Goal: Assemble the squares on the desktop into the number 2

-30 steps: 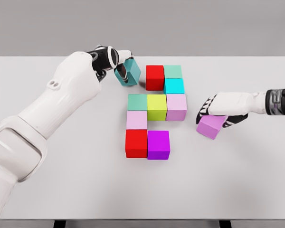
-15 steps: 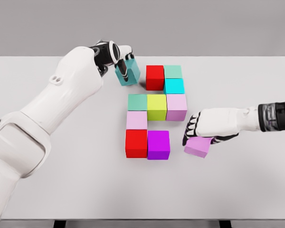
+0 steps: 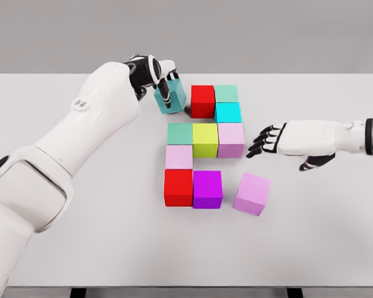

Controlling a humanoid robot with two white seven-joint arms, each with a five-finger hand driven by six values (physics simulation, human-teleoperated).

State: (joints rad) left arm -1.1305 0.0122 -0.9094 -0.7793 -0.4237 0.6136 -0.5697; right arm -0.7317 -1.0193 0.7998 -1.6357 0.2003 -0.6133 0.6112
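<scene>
The left robot hand [image 3: 163,87] pinches a teal cube [image 3: 171,98] just beside the red cube [image 3: 202,100] at the top of the figure, at its left side. The right robot hand [image 3: 280,140] has its fingers spread and holds nothing; it hovers near the right of the pale pink cube [image 3: 230,139]. A lilac cube [image 3: 252,194] lies free on the white surface [image 3: 323,236], a little turned, just beside the purple cube [image 3: 207,189] of the bottom row but not touching it
</scene>
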